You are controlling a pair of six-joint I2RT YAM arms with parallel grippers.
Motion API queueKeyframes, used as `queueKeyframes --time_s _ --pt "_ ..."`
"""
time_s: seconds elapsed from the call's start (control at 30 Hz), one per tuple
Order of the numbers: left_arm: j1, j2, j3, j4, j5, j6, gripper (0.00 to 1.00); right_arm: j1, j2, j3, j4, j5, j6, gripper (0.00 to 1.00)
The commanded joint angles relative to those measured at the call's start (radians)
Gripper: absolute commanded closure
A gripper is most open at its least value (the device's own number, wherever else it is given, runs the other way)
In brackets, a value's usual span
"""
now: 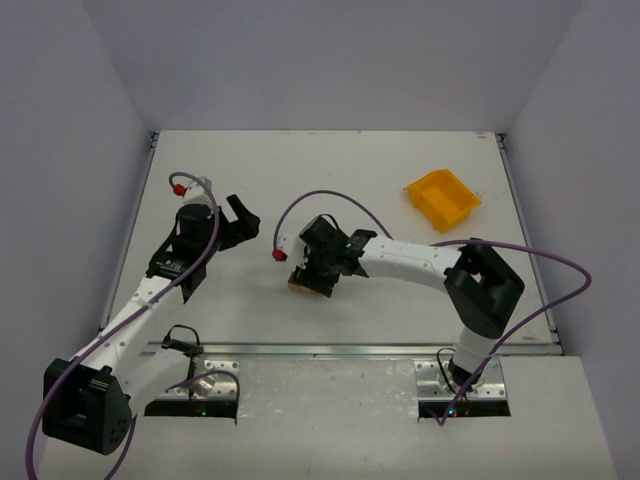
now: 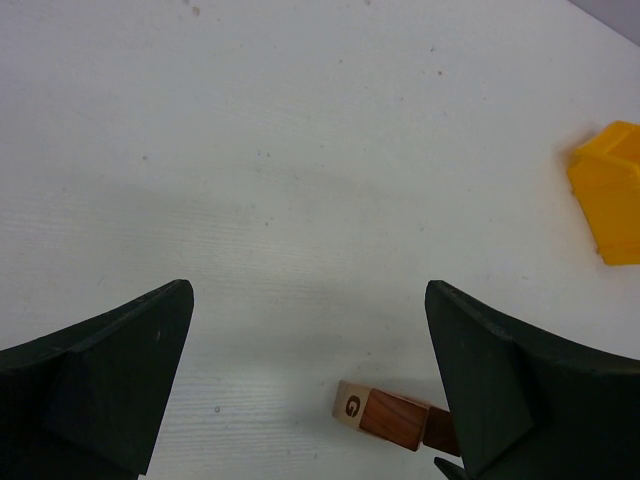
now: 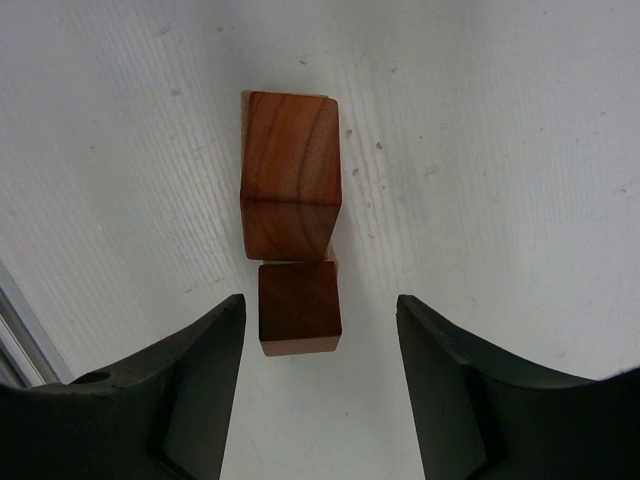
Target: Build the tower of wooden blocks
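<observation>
Right gripper (image 1: 322, 270) (image 3: 320, 300), mine, hovers spread wide over the wood block tower (image 1: 300, 283) (image 3: 290, 190) near the middle of the white table (image 1: 400, 160). Neither finger touches the reddish-brown blocks between them. At ten o'clock from the tower, my left gripper (image 1: 240, 218) (image 2: 308, 290) hangs open and empty. A yellow bin (image 1: 442, 198) (image 2: 610, 190) sits at two o'clock.

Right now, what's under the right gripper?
Two reddish-brown blocks on the table: the nearer block sits untouched between the fingers of the open right gripper, the farther block beyond it. The top view shows only an edge of the cluster; the gripper covers the rest.
</observation>
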State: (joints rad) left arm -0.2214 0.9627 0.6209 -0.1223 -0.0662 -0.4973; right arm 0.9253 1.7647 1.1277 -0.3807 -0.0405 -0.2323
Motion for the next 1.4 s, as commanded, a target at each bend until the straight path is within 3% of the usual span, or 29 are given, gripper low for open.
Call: queueKeyframes --time_s 0.0,0.43,0.5,0.6,0.7,0.77,0.9,1.03,1.1,1.13,1.2,1.3,1.37 --pt "-0.001 -0.018 -0.002 0.039 0.005 0.013 0.0 0.004 -0.035 0.036 0.049 -0.004 0.01 0.37" --pt "0.0 -0.016 -0.004 0.042 0.002 0.011 0.0 0.004 -0.181 -0.036 0.164 -0.018 0.038 0.33" --pt "-0.001 -0.018 -0.004 0.042 0.002 0.011 0.0 0.004 -0.212 -0.052 0.192 -0.01 0.05 0.39" --pt "-0.001 -0.019 -0.004 0.043 0.002 0.009 0.0 -0.001 -0.282 -0.104 0.218 0.025 0.086 0.7" --pt "-0.001 -0.015 -0.003 0.045 0.006 0.009 0.0 -0.012 -0.301 -0.133 0.214 0.091 0.11 0.85" --pt "-0.001 -0.012 -0.003 0.046 0.006 0.009 0.0 -0.038 -0.308 -0.163 0.21 0.12 0.141 0.88" --pt "-0.001 -0.015 -0.004 0.044 -0.004 0.008 0.0 -0.084 -0.347 -0.226 0.206 0.199 0.275 0.81" --pt "-0.001 -0.021 0.0 0.025 -0.044 0.001 0.0 -0.292 -0.491 -0.348 0.207 0.217 0.574 0.61" --pt "-0.001 -0.023 0.0 0.021 -0.06 -0.007 0.0 -0.374 -0.567 -0.449 0.208 0.303 0.657 0.44" --pt "-0.001 -0.024 0.0 0.017 -0.068 -0.009 0.0 -0.385 -0.592 -0.471 0.207 0.343 0.673 0.4" --pt "-0.001 -0.023 0.005 0.008 -0.085 -0.017 0.0 -0.402 -0.678 -0.538 0.206 0.434 0.733 0.02" --pt "-0.001 -0.016 0.019 -0.024 -0.143 -0.034 0.0 -0.413 -0.81 -0.622 0.192 0.552 0.837 0.01" --pt "-0.001 -0.017 0.021 -0.034 -0.157 -0.036 0.0 -0.413 -0.881 -0.657 0.189 0.549 0.834 0.01"
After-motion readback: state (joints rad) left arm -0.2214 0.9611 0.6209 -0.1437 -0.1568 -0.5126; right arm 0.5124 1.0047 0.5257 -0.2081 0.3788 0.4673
